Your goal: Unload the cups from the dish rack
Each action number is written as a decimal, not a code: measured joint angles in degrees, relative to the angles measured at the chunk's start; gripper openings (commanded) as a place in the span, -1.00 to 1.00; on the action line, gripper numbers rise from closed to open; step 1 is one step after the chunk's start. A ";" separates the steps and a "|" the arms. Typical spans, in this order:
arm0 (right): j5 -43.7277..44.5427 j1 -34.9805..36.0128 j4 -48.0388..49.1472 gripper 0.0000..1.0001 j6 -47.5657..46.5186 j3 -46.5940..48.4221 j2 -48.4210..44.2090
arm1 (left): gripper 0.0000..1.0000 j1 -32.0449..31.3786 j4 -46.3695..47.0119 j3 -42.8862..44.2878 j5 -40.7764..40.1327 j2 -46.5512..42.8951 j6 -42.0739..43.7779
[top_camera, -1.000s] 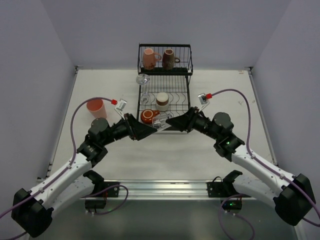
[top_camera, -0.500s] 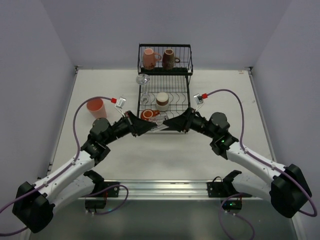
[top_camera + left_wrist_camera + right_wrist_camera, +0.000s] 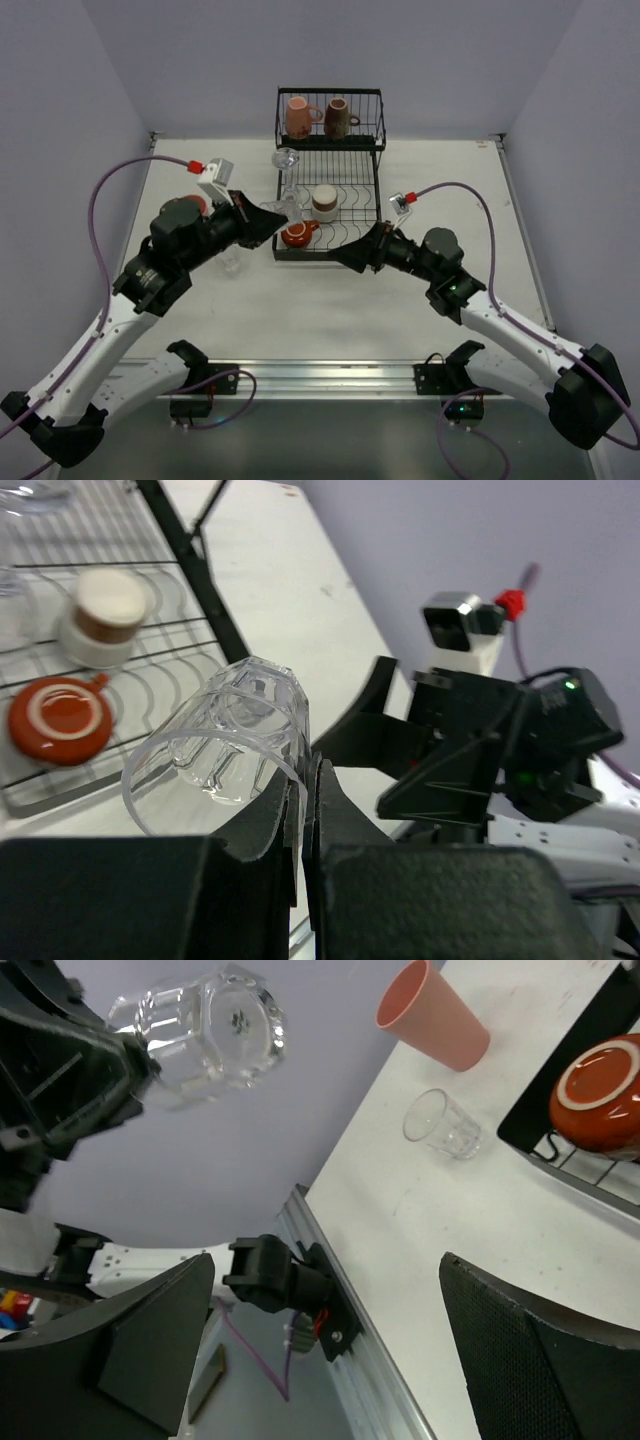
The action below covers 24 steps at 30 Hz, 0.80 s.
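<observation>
Two robot arms meet at the near end of a black wire dish rack (image 3: 376, 200) on a white table (image 3: 430, 190). The left gripper (image 3: 303, 780) is pinched tight on the rim of a clear glass (image 3: 225, 745), one finger inside the mouth and one outside. It holds the glass in the air on its side, thick base pointing away from the hand. From above, the held glass hangs by the rack's left edge, near the front corner.

The right gripper (image 3: 337, 260) has its jaws spread wide with nothing between them. It hovers high over the table at the rack's near edge, facing the left hand, with the lifted glass up and to the left of its fingers.

An orange-red cup (image 3: 295, 235) lies bottom up on the flat tier, down and to the right of the left hand's fingertips and up and to the left of the right one's. A white-and-brown cup (image 3: 324, 203) stands just beyond it on the same tier. A pink mug (image 3: 298, 116) and a brown mug (image 3: 338, 118) sit side by side in the raised basket, well beyond both hands. A third glass (image 3: 287, 160) stands at the rack's left edge, where the two tiers meet.

Off the rack, a second glass (image 3: 445, 1125) stands upright on the table below and behind the left hand. A salmon tumbler (image 3: 435, 1015) stands near it, mostly hidden behind the left arm in the overhead view.
</observation>
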 measured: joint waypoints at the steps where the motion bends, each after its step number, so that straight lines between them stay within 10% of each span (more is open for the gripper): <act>1: 0.81 0.00 -1.86 0.95 -0.94 0.00 -1.55 | -1.00 0.00 -5.09 3.67 -2.21 0.61 1.79; 12: 10.21 0.00 -19.21 0.94 -10.36 1.38 -12.17 | -1.00 0.00 -45.90 17.53 -26.95 9.27 11.13; 24: 11.50 0.00 -22.10 0.94 -12.52 1.11 -13.68 | -1.00 0.52 -49.40 13.97 -34.34 21.64 14.51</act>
